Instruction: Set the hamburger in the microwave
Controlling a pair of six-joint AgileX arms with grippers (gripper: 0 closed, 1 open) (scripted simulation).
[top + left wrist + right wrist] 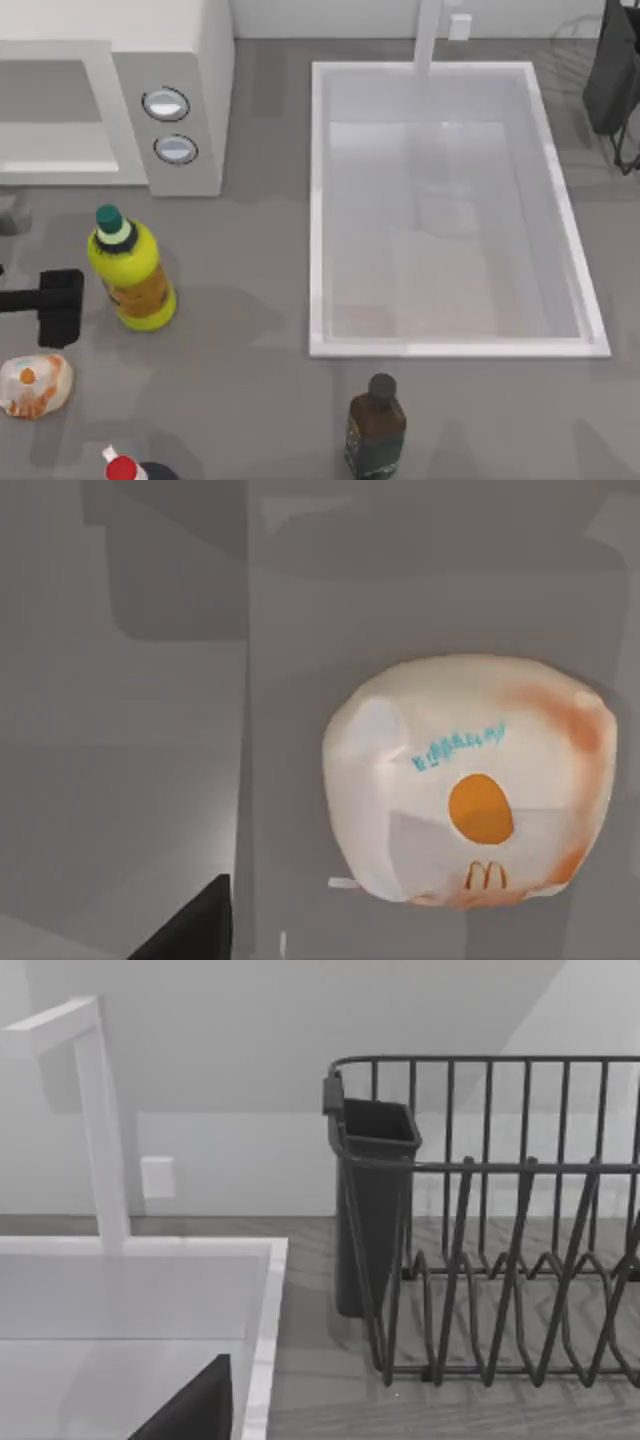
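Left gripper hovers just above-left of the hamburger, beside the yellow bottle; finger opening cannot be told; nothing held; microwave well apart.

One hamburger in a pale wrapper lies near the table's left edge. One microwave stands at the far left, with two round silvery dials on its side panel. There are three bottles: one yellow bottle with a green cap on the left, one dark brown bottle with a black cap near the front centre, and one red-capped bottle at the near left edge. One white sink basin with one faucet sits on the right, and one black dish rack stands at the far right.
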